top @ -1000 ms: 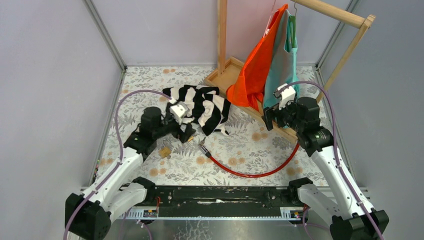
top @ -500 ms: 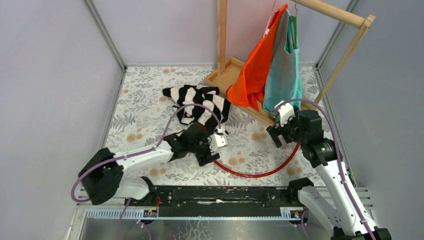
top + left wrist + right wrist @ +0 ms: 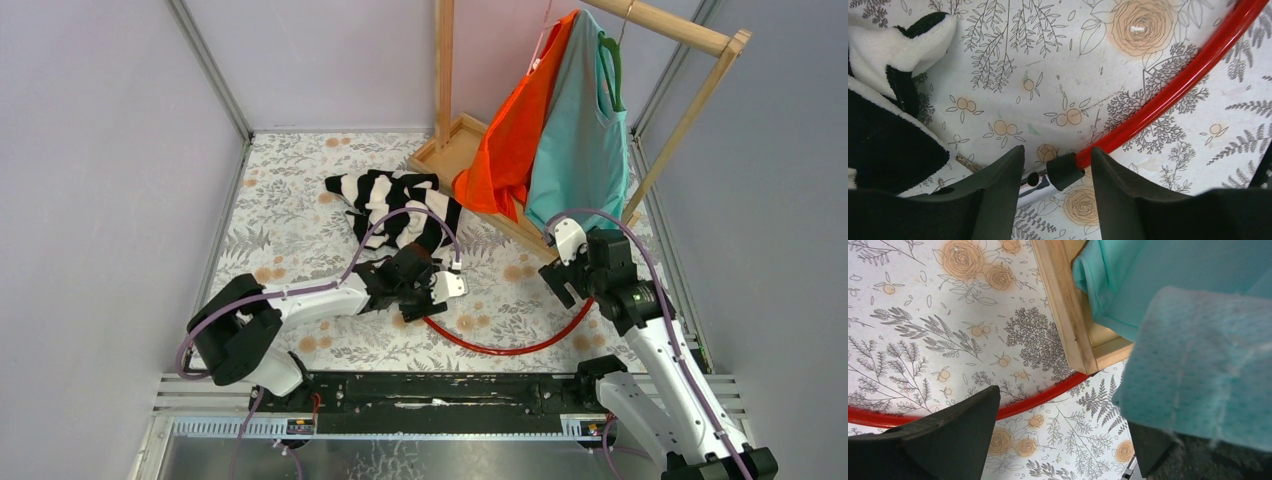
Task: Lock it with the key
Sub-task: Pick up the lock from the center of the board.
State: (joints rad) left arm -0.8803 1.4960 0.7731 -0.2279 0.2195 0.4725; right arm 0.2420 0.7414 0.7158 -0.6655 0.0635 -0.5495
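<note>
One striped cloth near red cable

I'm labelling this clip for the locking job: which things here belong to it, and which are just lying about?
Job: red cable with black end cap; left pincer, open around that cap.
Lying about: black-and-white striped garment; wooden clothes rack; orange hanging garment; teal hanging garment.

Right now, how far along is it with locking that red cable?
Nothing is done yet: the black end cap of the red cable lies free on the table. In hand: the left gripper straddles that cap, jaws open. Left: joining the lock and turning a key; neither gripper holds one.
</note>
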